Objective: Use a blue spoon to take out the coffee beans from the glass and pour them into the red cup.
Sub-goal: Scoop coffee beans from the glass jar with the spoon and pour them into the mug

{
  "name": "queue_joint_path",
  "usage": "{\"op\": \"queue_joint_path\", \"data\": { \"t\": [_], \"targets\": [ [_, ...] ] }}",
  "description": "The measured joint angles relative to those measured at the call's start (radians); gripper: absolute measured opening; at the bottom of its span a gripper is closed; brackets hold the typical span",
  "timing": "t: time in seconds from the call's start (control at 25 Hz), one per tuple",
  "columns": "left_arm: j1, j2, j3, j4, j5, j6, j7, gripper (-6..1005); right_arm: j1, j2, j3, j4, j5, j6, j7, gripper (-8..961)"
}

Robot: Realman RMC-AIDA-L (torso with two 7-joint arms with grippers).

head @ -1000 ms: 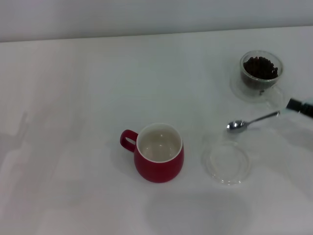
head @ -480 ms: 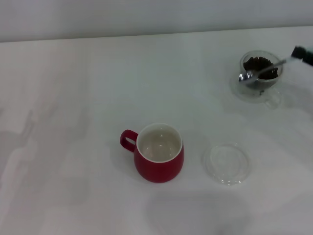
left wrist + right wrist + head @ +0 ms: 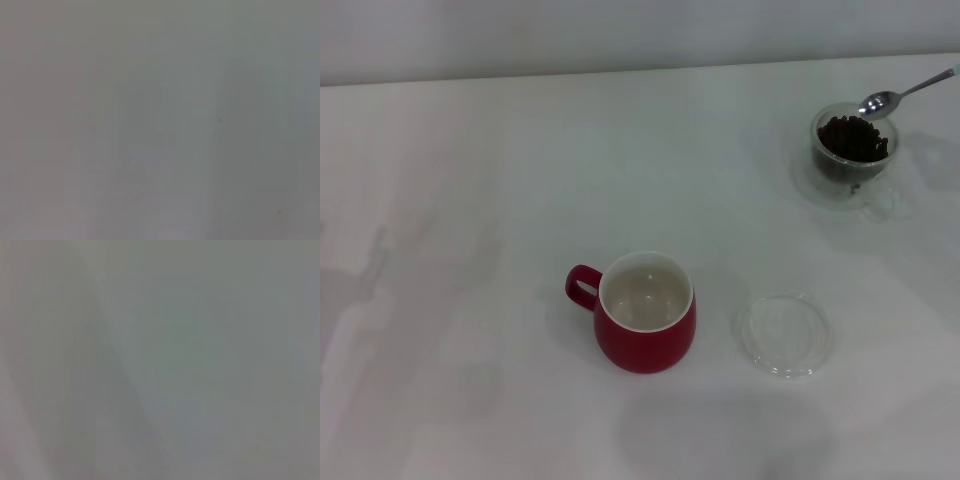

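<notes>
- The blue spoon (image 3: 903, 96) hangs in the air at the bench's far right corner, its shiny bowl over the far rim of the glass (image 3: 853, 150), its stem running off the right edge of the head view; the pale handle is barely visible there
- The right gripper is nearly closed on something, most likely the spoon; the left one shows in no view, so whether its fingers are open or closed on anything cannot be told, and both wrist views show only a featureless grey surface
- The glass stands near the far right corner, filled with the coffee beans (image 3: 853, 135); thin, clear and fragile, it is likely light enough to slide if the spoon pushes its wall
- The beans are small, hard, loose and smooth; they probably roll off a shallow bowl unless the spoon stays level
- The spoon is stiff, light and slick on the metal; the handle end is the sensible hold
- The red cup (image 3: 645, 313) sits near the bench's middle towards the near edge, glossy, heavier, empty, handle to the left
- A flat clear glass dish (image 3: 785, 333) lies just right of the cup, apart from it
</notes>
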Motion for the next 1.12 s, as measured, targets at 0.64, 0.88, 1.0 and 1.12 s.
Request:
{"op": "queue_joint_path", "data": {
  "t": [0.64, 0.88, 1.0, 1.12],
  "targets": [
    [-0.014, 0.004, -0.004, 0.0, -0.005, 0.005, 0.0, 774, 0.005, 0.021, -0.023, -0.002, -0.006, 0.014, -0.129, 145],
    [-0.021, 0.005, -0.007, 0.005, -0.005, 0.007, 0.0, 775, 0.005, 0.033, -0.033, -0.007, -0.007, 0.021, -0.184, 145],
    [-0.025, 0.005, -0.008, 0.005, -0.005, 0.009, 0.0, 775, 0.005, 0.036, -0.035, -0.011, -0.007, 0.014, -0.196, 144],
    [-0.027, 0.005, -0.008, 0.003, -0.005, 0.015, 0.0, 775, 0.004, 0.036, -0.035, -0.011, -0.007, -0.001, -0.203, 144]
  ]
}}
